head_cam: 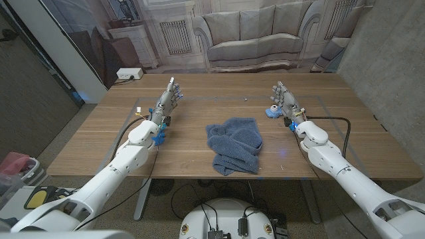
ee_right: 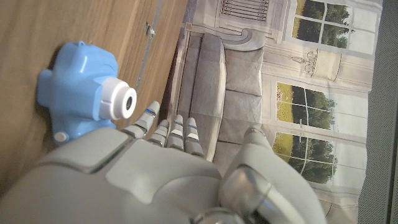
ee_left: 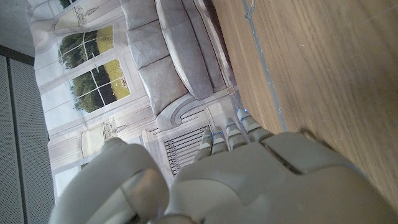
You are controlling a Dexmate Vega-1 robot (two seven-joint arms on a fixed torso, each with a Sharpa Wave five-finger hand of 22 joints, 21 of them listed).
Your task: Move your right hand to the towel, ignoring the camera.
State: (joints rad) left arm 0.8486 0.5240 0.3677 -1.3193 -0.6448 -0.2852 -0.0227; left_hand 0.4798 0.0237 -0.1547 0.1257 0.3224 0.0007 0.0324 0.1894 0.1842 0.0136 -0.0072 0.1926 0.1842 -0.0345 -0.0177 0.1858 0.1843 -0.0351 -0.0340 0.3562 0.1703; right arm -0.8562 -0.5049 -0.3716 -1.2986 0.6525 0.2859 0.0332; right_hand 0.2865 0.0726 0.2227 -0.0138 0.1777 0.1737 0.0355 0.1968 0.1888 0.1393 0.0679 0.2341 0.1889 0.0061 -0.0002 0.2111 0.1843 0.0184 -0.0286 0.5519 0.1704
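A crumpled blue-grey towel [head_cam: 235,144] lies on the wooden table [head_cam: 199,106], near its front edge and about midway between my arms. A small light-blue toy camera [head_cam: 273,111] with a white lens [ee_right: 120,99] sits at the right, touching or nearly touching my right hand [head_cam: 286,101]. That hand stands open to the right of and beyond the towel, fingers [ee_right: 169,132] pointing away from me, holding nothing. My left hand [head_cam: 167,99] stands open on the far left side, fingers [ee_left: 227,135] stretched out, well clear of the towel.
Thin tape lines [head_cam: 319,101] mark a rectangle on the tabletop. A black cable [head_cam: 335,121] runs along my right arm. A printed backdrop of a sofa [head_cam: 255,33] hangs behind the table's far edge.
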